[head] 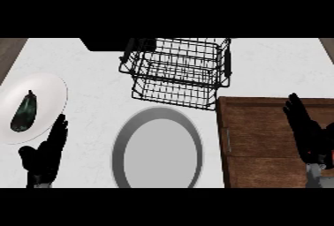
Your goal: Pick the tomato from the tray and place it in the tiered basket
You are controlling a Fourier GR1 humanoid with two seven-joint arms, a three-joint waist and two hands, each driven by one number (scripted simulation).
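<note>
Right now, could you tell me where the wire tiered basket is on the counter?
In the head view, the tiered basket stands at the far middle of the counter, just beyond the grey plate and beside the far left corner of the wooden tray.

We see left robot hand (46,152) at lower left, fingers straight, pointing up, thumb out | right robot hand (306,128) at lower right, fingers straight, pointing up | both holding nothing
</note>
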